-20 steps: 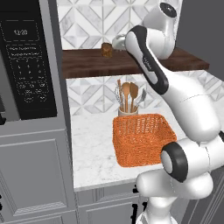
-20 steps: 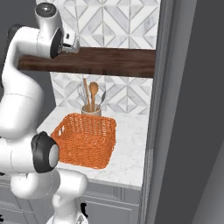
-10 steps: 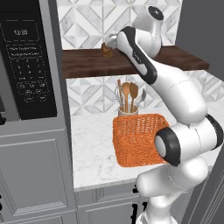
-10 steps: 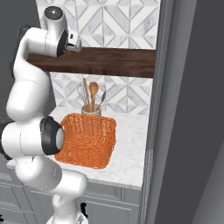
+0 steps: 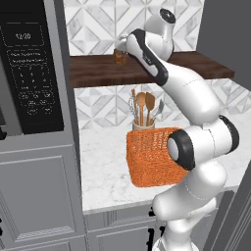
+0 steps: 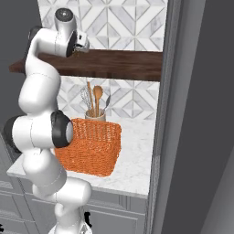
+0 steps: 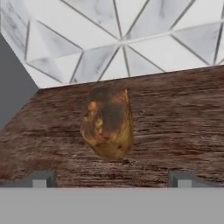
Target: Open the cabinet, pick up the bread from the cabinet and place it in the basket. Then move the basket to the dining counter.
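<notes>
The cabinet (image 6: 201,114) stands open, with no door across its shelf, so the step in hand is the pick: reaching in for the bread (image 7: 108,123). The bread sits on the dark shelf board, toward the board's left end and close to the tiled back wall; in the left base view it is the small brown lump (image 5: 119,57) on the board just left of the robot's wrist.

The gripper (image 7: 109,178) points at the bread along the shelf. From the hand view its two fingertips are spread wide, one (image 7: 40,179) left of the bread and the other well to its right, with nothing between them; it holds nothing. The bread lies ahead of the tips, centred in the gap but not yet inside it, standing tall and leaning slightly.

By my reading, the next move is a short, straight advance along the board until the lump sits between the fingers, then a close across its narrow width. The tips ride low over the wood, so the approach should keep clear of the board.

The basket (image 5: 156,156) waits on the worktop below the shelf, in front of a crock of utensils (image 5: 143,109).
</notes>
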{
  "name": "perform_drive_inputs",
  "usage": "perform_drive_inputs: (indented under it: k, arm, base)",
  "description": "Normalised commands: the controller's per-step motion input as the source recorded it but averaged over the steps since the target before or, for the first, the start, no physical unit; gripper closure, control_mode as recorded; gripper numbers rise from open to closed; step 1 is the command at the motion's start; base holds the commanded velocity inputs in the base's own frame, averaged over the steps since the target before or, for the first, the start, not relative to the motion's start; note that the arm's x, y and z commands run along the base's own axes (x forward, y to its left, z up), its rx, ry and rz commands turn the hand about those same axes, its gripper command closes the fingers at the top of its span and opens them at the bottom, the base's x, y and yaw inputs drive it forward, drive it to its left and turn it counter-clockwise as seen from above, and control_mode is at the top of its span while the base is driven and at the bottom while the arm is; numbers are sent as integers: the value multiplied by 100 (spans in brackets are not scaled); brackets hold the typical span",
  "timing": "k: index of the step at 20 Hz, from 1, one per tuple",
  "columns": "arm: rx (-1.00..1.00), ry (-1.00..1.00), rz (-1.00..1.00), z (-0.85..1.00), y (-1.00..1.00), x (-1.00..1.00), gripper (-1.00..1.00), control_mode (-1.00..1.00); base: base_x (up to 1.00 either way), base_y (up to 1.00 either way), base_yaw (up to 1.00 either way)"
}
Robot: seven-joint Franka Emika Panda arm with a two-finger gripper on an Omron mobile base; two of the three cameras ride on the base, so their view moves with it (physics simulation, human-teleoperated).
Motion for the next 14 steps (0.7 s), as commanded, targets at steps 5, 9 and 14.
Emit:
perform_drive_inputs:
  k: [5,9,14]
  arm:
    - [6,1,0,-14,8,36,-100,-100]
    - [7,0,0,-14,4,15,-100,-100]
    - [5,0,0,-5,3,16,-100,-100]
  base:
    - [0,0,0]
    - [0,0,0]
    - [0,0,0]
